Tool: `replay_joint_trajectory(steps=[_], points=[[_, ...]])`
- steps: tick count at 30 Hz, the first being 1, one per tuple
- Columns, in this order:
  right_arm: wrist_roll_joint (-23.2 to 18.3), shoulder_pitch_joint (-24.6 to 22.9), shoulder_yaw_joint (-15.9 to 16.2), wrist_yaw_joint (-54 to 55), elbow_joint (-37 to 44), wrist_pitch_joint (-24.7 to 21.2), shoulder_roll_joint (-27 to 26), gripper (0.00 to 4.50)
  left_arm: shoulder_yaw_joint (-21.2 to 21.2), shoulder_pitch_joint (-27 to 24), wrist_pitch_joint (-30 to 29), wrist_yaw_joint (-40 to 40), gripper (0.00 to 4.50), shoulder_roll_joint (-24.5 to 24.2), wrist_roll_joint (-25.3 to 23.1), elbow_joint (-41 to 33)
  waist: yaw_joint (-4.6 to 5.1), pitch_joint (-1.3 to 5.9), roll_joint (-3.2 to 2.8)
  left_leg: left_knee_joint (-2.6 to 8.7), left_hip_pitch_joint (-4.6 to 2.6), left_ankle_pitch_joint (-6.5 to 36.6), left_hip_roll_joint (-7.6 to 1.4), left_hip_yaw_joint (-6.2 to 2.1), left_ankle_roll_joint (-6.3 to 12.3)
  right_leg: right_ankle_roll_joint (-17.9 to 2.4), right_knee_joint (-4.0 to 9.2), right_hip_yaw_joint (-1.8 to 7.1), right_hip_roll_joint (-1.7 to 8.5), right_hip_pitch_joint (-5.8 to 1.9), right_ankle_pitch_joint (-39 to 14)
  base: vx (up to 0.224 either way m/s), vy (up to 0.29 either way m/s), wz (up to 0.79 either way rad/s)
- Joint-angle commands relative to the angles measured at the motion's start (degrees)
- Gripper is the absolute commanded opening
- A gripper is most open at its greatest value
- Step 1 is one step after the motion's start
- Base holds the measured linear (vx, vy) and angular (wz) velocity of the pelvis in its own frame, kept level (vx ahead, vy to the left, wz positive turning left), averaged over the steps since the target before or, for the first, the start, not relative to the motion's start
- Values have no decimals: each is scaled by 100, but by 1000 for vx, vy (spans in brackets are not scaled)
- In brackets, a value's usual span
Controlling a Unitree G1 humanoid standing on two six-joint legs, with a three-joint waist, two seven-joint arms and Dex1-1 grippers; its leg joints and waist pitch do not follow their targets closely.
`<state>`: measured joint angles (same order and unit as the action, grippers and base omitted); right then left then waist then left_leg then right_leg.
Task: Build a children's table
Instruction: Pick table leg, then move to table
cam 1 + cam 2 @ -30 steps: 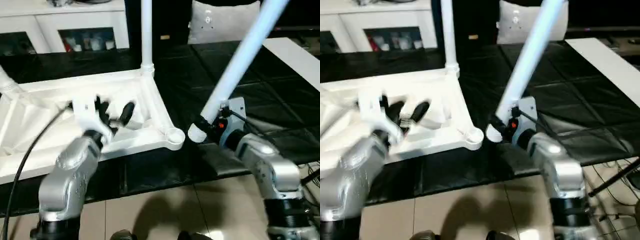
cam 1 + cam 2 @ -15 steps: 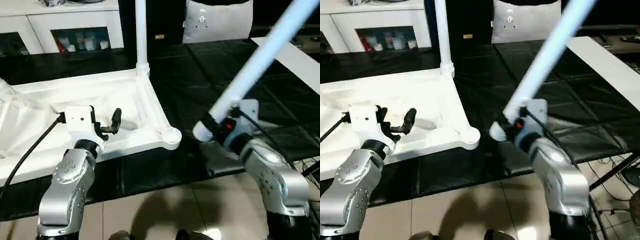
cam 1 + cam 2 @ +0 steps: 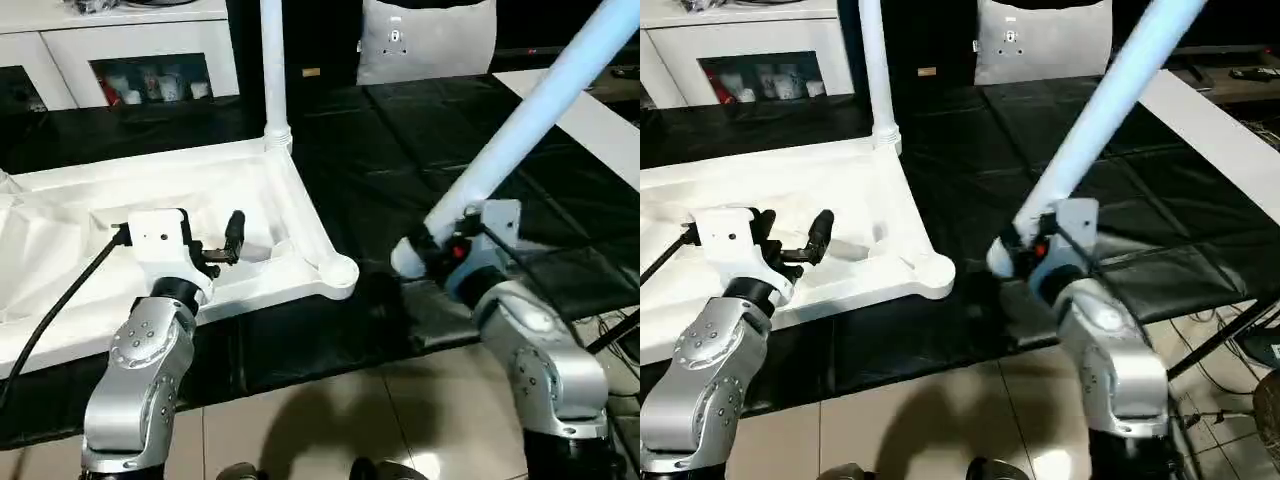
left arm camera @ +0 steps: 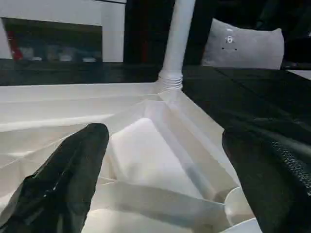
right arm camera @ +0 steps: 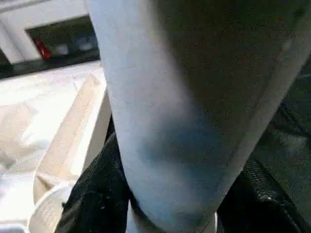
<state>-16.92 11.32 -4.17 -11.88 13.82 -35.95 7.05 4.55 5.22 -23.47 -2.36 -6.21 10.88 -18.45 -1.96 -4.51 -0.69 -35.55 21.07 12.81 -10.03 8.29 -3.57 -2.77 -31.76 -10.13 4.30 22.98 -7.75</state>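
A tapered leg [image 3: 520, 130], clamped near its butt end by the right gripper [image 3: 432, 243], is held slanting up and away, just beside the upturned table top's [image 3: 150, 190] empty corner socket [image 3: 340, 272], while the left gripper [image 3: 205, 245] is spread wide above the ribs.

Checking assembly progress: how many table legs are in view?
2, perhaps more out of frame. One leg stands upright in the tabletop's far corner socket. The other leg is held slanted by the right gripper, beside the empty near socket.
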Motion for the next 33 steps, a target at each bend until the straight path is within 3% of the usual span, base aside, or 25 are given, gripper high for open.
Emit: replay_joint_trajectory(steps=[1,2,3,4,6,7,8,9,10,11,13,14,16,18,19,21,23,25,26,27,28,29,30,32,33], points=[[132,14,90,-64,148,93,87,190,-131,51,-1,-70,427,-12,-48,-21,1,305,-24,466,7,967,-302,-147,398,352,505,361,455,-337,-2451,0,0,0],[166,9,131,-70,151,113,113,190,-154,54,18,-96,427,-13,-44,-36,12,297,-38,481,-7,1042,-343,-168,360,371,541,318,397,-329,-2476,0,0,0],[100,-15,146,-94,193,40,104,190,-172,36,28,-78,427,-2,-64,-64,-12,268,-9,609,299,1295,-378,-528,390,262,286,75,438,-581,-2076,0,0,0],[99,-26,189,-130,230,24,133,190,-179,29,24,-69,427,5,-69,-77,-8,357,-203,673,190,1388,-518,-707,470,158,154,90,356,-552,-1611,-10,-38,24],[122,-15,250,-187,274,17,164,190,-223,54,-72,-22,427,-3,-133,-79,198,289,-241,888,-106,1728,-884,-1298,966,-213,-388,228,150,-217,-1311,32,-80,51],[83,-8,230,-188,250,38,136,190,-211,62,-91,3,427,33,-121,-64,241,243,-212,867,-223,1479,-810,-1480,1342,-641,-612,390,41,-32,-1475,60,-131,70],[50,-2,214,-189,230,53,120,190,-193,68,-90,17,427,64,-100,-52,248,209,-133,769,-70,1277,-487,-1397,1613,-1312,-498,554,120,-134,-1275,35,-194,70],[-16,-25,144,-169,204,89,73,190,-179,60,-80,25,427,69,-101,-47,177,184,-9,405,-103,972,-356,-796,1550,-1988,8,810,388,-93,-1177,35,-194,70],[-60,-43,92,-154,186,114,39,190,-173,54,-74,29,427,67,-107,-45,90,221,129,-66,51,797,205,-390,1321,-2037,346,885,466,-248,-1584,30,-221,29],[-103,-76,21,-129,192,170,-8,190,-159,40,-52,45,427,74,-114,-45,-69,293,229,-505,171,615,432,-118,1077,-1756,459,915,622,-484,-2138,3,-219,1],[-104,-113,-10,-130,228,210,-10,190,-127,38,-40,73,427,81,-114,-43,-369,171,278,-204,276,-56,365,-110,703,1109,437,1075,635,-552,-3332,-5,-203,2],[-65,-116,34,-177,235,235,41,190,-110,64,-17,51,427,68,-84,-38,-384,173,171,62,220,-92,199,-198,806,1636,422,950,545,-569,-2817,-23,-133,-1],[48,-117,121,-231,203,336,127,190,-69,91,75,8,427,57,-27,-40,-337,268,-44,268,64,2,-249,-475,938,1732,379,636,322,-493,-1760,-27,-115,-1],[117,-134,172,-252,186,396,179,190,-15,80,131,-25,427,68,23,-58,-223,295,-85,466,-51,377,-1092,-863,1273,608,-181,890,717,-413,-814,-21,-67,-2],[117,-134,173,-252,186,396,180,190,-14,79,131,-26,427,69,23,-58,-223,295,-85,466,-51,377,-1092,-863,1273,608,-181,890,717,-413,-814,-45,-59,-4],[161,-97,45,-185,153,472,235,190,-12,45,124,-93,427,-11,-8,-110,-339,127,120,59,68,668,60,-228,488,1068,474,863,688,-516,-3186,-57,-58,-1],[180,-59,-28,-169,91,523,291,190,-52,24,143,-199,427,-108,-66,-162,-415,79,81,115,46,272,223,-86,564,2082,727,640,309,-462,-3965,-27,-11,-3],[180,-59,-28,-169,91,523,291,190,-52,24,143,-199,427,-108,-66,-162,-349,147,-29,291,-53,427,-57,-205,639,2075,770,424,158,-484,-3198,-27,-11,-3],[175,-76,-23,-225,72,571,333,190,-59,-11,139,-274,427,-149,-18,-188,-278,266,-242,712,-97,1063,-1323,-822,1118,1090,-77,604,458,-639,-1645,0,0,0],[218,-107,30,-281,98,608,405,190,-62,-59,152,-314,427,-185,-21,-211,-228,180,-214,879,-215,1863,-1450,-755,970,187,-542,984,680,-360,-893,0,0,0],[248,-136,135,-425,156,667,500,190,-64,-101,151,-343,427,-227,-36,-248,-201,114,-85,892,-190,2380,-1200,-681,667,-19,-578,1142,714,-392,-1078,0,0,0],[297,-151,225,-515,184,742,553,190,-62,-127,160,-351,427,-249,-56,-274,-333,-110,220,-366,-527,1292,212,52,63,1392,901,1084,586,110,-6587,-102,-34,9],[327,-149,281,-567,189,789,580,190,-63,-131,160,-352,427,-262,-66,-286,-265,-188,203,-592,-510,821,374,104,278,1523,1033,1130,512,193,-7393,-102,-34,9],[282,-136,306,-601,152,805,553,190,-72,-121,160,-360,427,-275,-69,-286,-384,13,250,-297,125,781,232,-131,514,1575,581,926,851,-802,-6128,22,26,1],[306,-153,388,-661,121,847,560,190,-116,-146,172,-406,427,-322,-95,-291,-366,66,140,-24,-115,957,59,-249,690,1129,586,720,910,-700,-5505,44,52,2]])
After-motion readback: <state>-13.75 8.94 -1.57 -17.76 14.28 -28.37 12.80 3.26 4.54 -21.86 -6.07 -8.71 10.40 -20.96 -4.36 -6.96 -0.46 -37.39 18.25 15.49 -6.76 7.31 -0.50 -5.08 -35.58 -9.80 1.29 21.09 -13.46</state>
